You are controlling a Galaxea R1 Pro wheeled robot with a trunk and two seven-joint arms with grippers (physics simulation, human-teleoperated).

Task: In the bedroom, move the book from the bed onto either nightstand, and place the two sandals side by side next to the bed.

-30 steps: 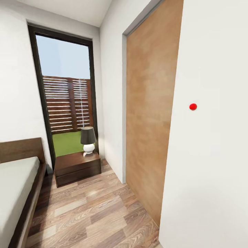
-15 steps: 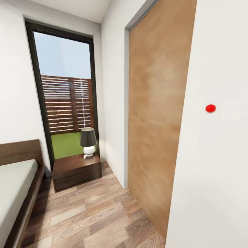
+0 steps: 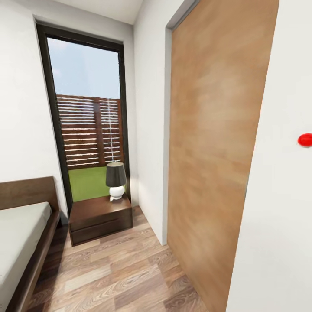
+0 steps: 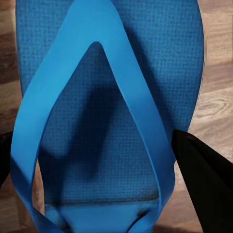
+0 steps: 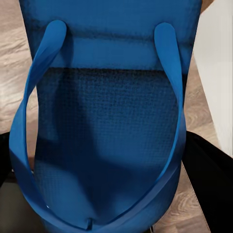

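Two sandals are seen close up in the wrist views: the left sandal [image 4: 111, 121] lies between the dark fingers [image 4: 204, 179] of the left gripper [image 4: 104, 160], and the right sandal [image 5: 104, 126] between the fingers [image 5: 211, 179] of the right gripper [image 5: 102, 165]; each gripper is clenched on the sole edges of its sandal, above the plank floor [image 3: 117, 268].

Compared with the earlier head pictures, the whole view is shifted: the wooden door [image 3: 212, 143] and the red dot [image 3: 305, 139] are pushed rightward and appear larger, and less of the bed [image 3: 21, 234] is seen at the left edge.

Between the bed frame and the door, a strip of bare floor is left open, ending at the nightstand [image 3: 100, 219], on which a lamp [image 3: 116, 181] stands before the tall window [image 3: 86, 117]. The nightstand is set just beside the bed's headboard [image 3: 26, 190].
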